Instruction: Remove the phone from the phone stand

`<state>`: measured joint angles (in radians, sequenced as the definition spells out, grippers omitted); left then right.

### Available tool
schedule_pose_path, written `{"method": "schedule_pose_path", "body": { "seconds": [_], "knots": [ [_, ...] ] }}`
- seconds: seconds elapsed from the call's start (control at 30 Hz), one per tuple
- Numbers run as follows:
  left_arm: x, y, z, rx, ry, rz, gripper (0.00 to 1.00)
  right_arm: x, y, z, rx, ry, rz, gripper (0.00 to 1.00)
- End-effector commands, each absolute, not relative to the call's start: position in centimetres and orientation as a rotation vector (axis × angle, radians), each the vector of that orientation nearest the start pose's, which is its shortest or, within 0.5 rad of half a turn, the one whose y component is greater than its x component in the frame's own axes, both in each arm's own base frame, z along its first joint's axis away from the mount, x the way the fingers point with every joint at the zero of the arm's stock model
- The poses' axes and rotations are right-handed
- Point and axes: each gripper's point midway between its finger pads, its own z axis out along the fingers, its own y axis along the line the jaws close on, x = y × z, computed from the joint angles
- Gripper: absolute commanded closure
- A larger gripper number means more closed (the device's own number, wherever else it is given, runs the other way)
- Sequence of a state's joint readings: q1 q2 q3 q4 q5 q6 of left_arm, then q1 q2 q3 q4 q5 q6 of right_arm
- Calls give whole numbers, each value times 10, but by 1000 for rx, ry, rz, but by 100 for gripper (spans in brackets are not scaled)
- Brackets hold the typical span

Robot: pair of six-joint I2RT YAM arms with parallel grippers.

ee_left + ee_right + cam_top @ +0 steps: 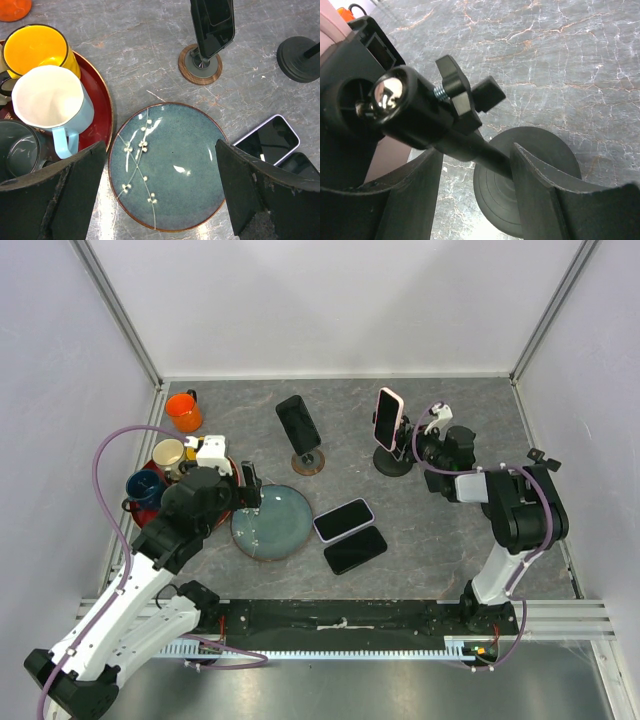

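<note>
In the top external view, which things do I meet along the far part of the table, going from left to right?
orange mug → black phone on its wooden-base stand → pink-cased phone on the black stand → right pincer

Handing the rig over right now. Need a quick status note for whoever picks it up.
Left gripper: open, hovering over the blue plate, holding nothing.
Right gripper: open, straddling the stem of the black stand, not clamped.
Pink phone: upright in that stand's clamp.
Done: nothing removed yet.
Left: grip the phone, lift it out, set it down.
</note>
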<state>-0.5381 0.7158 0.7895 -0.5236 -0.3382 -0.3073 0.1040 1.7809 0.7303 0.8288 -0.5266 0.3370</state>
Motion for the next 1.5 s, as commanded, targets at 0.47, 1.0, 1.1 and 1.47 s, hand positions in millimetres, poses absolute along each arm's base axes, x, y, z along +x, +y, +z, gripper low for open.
{"method": "schedule_pose_path", "body": {
  "seconds": [0.47,1.0,1.1,1.47],
  "knots": [
    [254,-95,223,40,1991,-188,4,448,171,125,-195,1669,837,64],
    [254,-97,223,37,1992,-203,4,379,158,119,-184,1692,533,100],
    [253,-98,224,40,1985,-215,4,369,150,120,-148,1685,487,100],
    [251,-107,229,56,1962,-282,4,338,124,127,-3,1666,360,100]
  ]
}}
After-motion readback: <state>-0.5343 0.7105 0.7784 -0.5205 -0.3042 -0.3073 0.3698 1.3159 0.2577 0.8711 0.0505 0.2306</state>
